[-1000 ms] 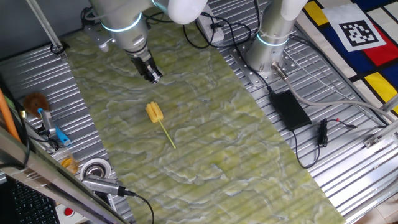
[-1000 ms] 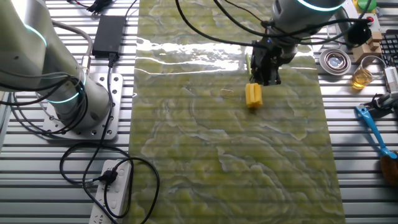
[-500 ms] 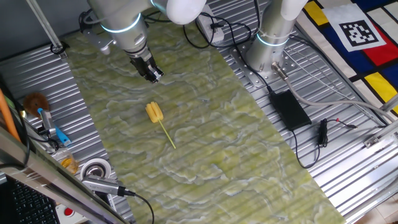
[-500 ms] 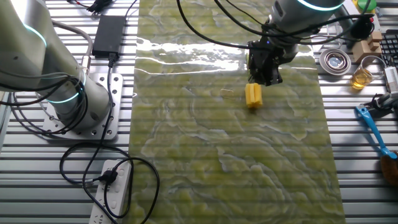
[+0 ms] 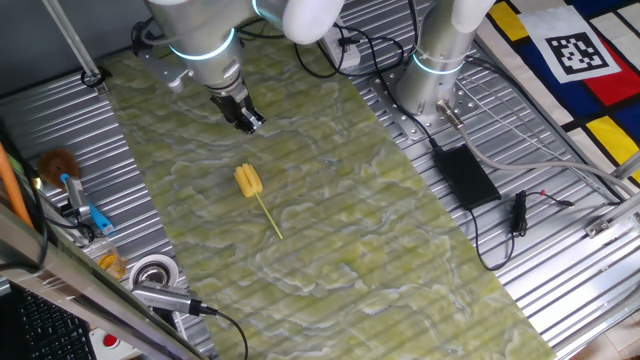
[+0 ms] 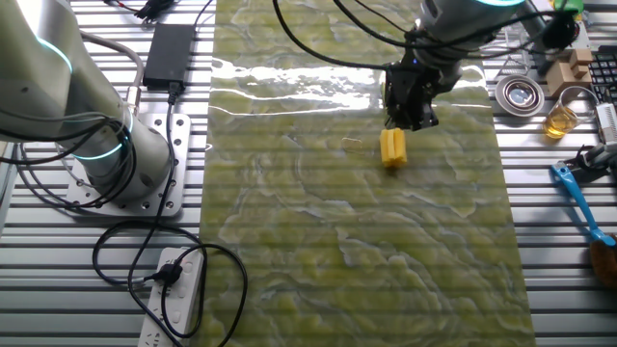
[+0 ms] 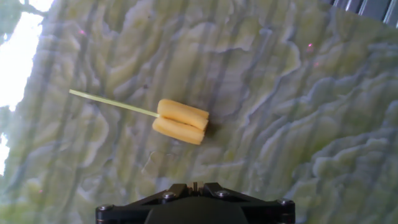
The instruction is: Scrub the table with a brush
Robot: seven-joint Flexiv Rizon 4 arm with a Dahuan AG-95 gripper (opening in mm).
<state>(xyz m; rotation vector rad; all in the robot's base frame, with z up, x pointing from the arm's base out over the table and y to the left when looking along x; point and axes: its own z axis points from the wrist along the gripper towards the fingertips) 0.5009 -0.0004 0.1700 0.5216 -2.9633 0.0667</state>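
The brush [image 5: 248, 181] lies flat on the green-yellow marbled table [image 5: 350, 230], its chunky yellow head toward the gripper and its thin stick handle pointing away. It also shows in the other fixed view as the brush [image 6: 392, 148] on the table [image 6: 337, 241]. My gripper [image 5: 247, 123] hangs just beyond the head, apart from it and holding nothing; its dark fingers look pressed together. The other fixed view has the gripper [image 6: 409, 120] right above the head. In the hand view the brush [image 7: 181, 122] lies ahead of the gripper [image 7: 194, 185].
A brown fuzzy brush [image 5: 58, 163] with a blue handle lies on the ribbed panel at the left, near a tape roll [image 5: 153, 272]. A second arm's base [image 5: 430, 80] and a black power adapter [image 5: 465, 175] sit on the right.
The arm has shifted very slightly above the brush's head. The brush has not moved.
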